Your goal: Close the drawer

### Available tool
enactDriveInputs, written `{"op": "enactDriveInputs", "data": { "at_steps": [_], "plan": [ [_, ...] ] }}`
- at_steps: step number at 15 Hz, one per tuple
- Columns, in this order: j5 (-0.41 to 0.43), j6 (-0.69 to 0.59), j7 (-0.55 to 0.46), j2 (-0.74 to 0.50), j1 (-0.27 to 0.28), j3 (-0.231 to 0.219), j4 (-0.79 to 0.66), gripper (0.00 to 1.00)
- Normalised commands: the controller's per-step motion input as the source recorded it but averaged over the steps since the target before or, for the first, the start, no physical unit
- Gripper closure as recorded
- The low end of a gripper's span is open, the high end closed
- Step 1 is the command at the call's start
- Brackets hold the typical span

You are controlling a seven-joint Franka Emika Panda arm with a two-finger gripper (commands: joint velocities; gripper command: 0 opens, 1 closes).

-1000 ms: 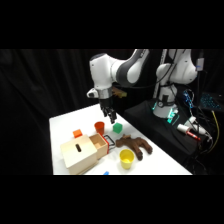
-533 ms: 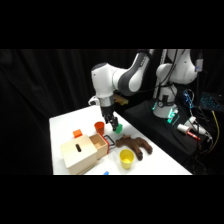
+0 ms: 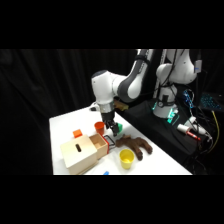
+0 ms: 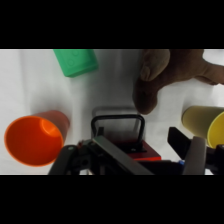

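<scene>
**A:** Setting first?

**B:** White table (image 3: 65, 125) against black curtains. Items: one wooden box (image 3: 80, 154) at the table's near left; its drawer (image 3: 101, 145) pulled part-way out toward the right; a red cup (image 3: 99, 127) behind it; a yellow cup (image 3: 126, 158) in front; a brown glove-like thing (image 3: 136, 146) between; a green block (image 4: 76, 61); a small orange block (image 3: 77, 133).

**A:** Where does the drawer sit from the gripper?

**B:** I read the gripper (image 3: 111, 131) as hanging just above the drawer's front. In the wrist view the loop handle (image 4: 118, 127) lies straight ahead of the linkage, very close. The drawer's slide axis runs back into the box, away to the left.

**A:** Fingers?

**B:** They stand wide open; both dark tips show. My judgement: the push must go along that axis, square to the front.
</scene>
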Motion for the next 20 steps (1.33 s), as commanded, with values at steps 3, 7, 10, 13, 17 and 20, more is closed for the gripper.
{"op": "enactDriveInputs", "data": {
  "at_steps": [3,7,10,13,17,20],
  "plan": [
    [0.170,0.21,-0.19,0.18,-0.087,0.094,0.13,0.00],
    [0.144,0.21,-0.17,0.22,-0.099,0.104,0.16,0.00],
    [0.103,0.19,-0.14,0.20,-0.101,0.109,0.16,0.00],
    [0.068,0.14,-0.12,0.17,-0.088,0.109,0.15,0.00],
    [-0.008,0.09,-0.05,0.13,-0.041,0.066,0.17,0.00],
    [-0.073,-0.03,0.02,0.10,0.011,0.018,0.28,0.00]
  ]
}}
